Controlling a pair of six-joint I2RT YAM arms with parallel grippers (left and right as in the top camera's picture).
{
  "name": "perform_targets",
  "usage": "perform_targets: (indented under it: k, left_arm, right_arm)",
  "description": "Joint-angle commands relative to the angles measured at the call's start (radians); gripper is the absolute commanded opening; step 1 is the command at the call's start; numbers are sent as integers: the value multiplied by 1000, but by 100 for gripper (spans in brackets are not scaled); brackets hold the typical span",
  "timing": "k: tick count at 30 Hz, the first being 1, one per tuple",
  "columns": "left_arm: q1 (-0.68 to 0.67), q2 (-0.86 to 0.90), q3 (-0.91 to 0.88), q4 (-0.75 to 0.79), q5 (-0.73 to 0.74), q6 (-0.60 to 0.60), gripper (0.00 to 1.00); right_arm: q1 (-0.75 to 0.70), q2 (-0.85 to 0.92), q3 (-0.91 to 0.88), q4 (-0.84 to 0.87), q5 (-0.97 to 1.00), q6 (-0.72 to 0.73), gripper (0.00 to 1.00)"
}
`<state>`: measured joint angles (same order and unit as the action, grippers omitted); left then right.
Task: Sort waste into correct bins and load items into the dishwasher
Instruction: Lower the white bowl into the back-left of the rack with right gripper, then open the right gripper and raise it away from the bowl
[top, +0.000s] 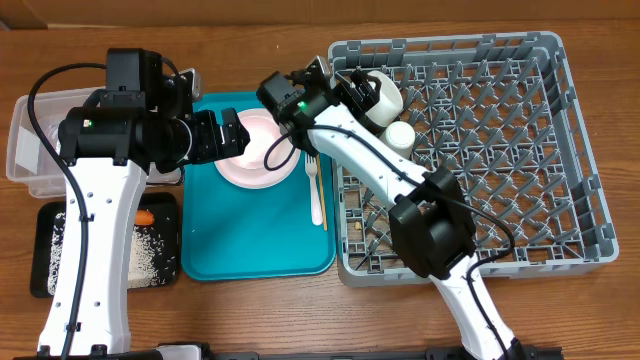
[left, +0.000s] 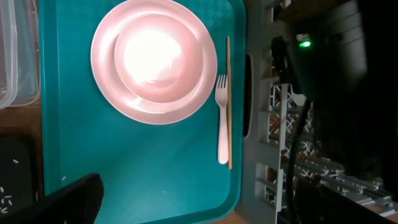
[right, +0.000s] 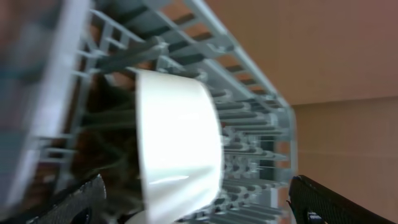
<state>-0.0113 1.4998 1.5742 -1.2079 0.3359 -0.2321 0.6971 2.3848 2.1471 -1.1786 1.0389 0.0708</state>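
White bowl in grey dish rack; left gripper and right gripper spread, empty.
Overhead: the right gripper is seen beside the bowl, the left over the pink plate. Left wrist: plate, fork and chopstick are shown on the teal tray. Right wrist: the bowl is framed between parted fingers.

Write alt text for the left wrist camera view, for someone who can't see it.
A pale pink plate with a round bowl on it sits at the top of a teal tray. A white plastic fork and a thin wooden chopstick lie side by side just right of the plate, with the grey dish rack beyond the tray's right edge.
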Motion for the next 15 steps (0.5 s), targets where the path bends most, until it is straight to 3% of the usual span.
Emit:
perform_targets:
  k: [1,8,10,13,15]
  left_arm:
    - [-1,0,17,1,-6,19,100]
    - [-1,0,17,1,-6,19,100]
    - [-1,0,17,1,-6,19,100]
    - [-1,0,17,1,-6,19,100]
    - [-1,0,17,1,-6,19,100]
  right_arm:
    - [-15,-117,45,2,-168,8,97]
    - [-126,-338,48,-10,-486,62,93]
    - [-190,-382,48,-14,-600,68,78]
    - [-300,-406,48,-18,-832,68,36]
    - [-359,-404,45,-21,-956,68,22]
